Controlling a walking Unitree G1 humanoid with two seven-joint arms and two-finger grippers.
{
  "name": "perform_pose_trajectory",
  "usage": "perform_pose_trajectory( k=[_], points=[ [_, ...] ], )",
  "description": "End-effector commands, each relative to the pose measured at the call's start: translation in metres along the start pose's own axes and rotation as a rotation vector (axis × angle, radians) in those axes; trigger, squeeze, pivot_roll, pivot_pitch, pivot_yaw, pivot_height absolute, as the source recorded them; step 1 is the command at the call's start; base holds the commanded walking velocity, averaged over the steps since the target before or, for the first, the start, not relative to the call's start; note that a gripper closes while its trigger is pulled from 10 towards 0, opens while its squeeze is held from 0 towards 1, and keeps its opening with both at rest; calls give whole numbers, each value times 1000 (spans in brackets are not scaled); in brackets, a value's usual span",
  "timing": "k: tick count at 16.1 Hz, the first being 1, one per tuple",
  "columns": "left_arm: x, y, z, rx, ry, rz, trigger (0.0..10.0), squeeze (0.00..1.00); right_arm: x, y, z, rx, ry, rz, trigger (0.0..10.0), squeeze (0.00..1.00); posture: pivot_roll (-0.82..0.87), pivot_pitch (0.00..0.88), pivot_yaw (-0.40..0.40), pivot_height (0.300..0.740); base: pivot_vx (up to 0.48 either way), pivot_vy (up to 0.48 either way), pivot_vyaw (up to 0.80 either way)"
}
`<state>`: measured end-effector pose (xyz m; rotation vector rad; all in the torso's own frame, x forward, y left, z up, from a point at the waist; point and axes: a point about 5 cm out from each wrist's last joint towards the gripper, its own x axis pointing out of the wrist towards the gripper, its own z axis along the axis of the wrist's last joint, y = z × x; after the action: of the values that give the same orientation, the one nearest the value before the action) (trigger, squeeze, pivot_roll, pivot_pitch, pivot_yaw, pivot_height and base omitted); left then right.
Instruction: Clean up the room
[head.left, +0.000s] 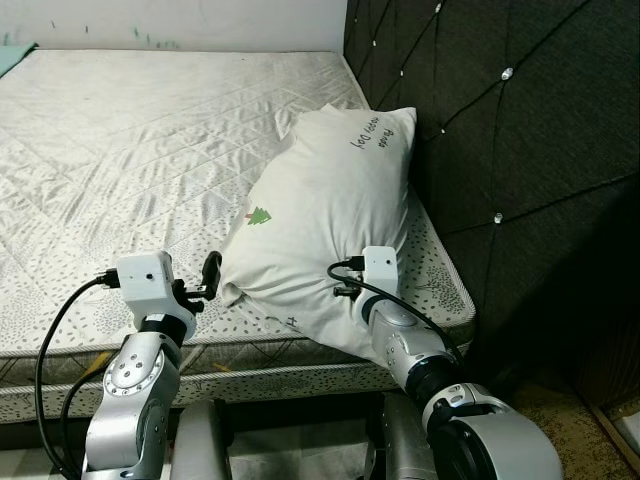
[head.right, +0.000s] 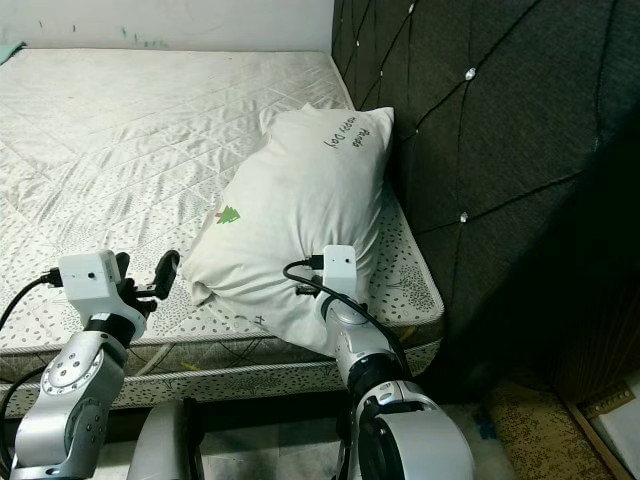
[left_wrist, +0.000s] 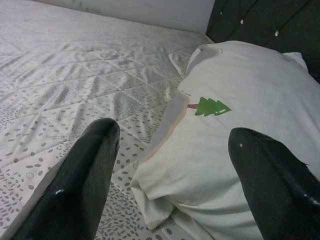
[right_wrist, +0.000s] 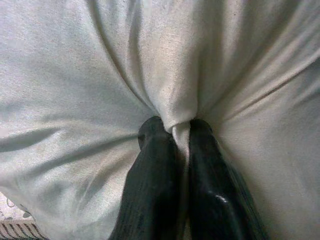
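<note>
Pinching a fold of the white pillow (head.left: 330, 210) at the bed's (head.left: 120, 150) near right corner, the right gripper (right_wrist: 176, 131) has it, the left gripper (left_wrist: 175, 165) waits spread wide just beside it, and tidying looks barely started.

**Silver arms, white wrist boxes, black fingers**

Both arms are silver metal built of rounded, cylindrical segments with black rings at the joints. The left arm (head.left: 135, 385) has a round joint cap with small dark screw holes. Each wrist carries a white, boxy camera housing with a black cable plugged in and looping back along the arm. The left gripper (head.left: 209, 275) and right gripper (right_wrist: 175, 137) have long, glossy black fingers (left_wrist: 80, 185) with rounded tips.
</note>
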<state>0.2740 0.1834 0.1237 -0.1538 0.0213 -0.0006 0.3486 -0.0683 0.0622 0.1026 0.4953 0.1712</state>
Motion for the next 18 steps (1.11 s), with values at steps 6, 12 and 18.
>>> perform_pose_trajectory(
  k=[6,12,18],
  points=[
    [4,2,-1,3,1,16,10000,0,-2,-56,47,-103,-131,-164,0,0,19,21,-47,550,0,0,0],
    [3,3,-5,-3,-1,27,10000,0,-34,-142,128,-180,-330,-375,0,0,4,1,-63,550,0,0,0],
    [7,4,-5,9,4,14,10000,0,-75,-216,139,-203,-348,-541,0,0,-25,0,-38,550,0,0,0]
  ],
)
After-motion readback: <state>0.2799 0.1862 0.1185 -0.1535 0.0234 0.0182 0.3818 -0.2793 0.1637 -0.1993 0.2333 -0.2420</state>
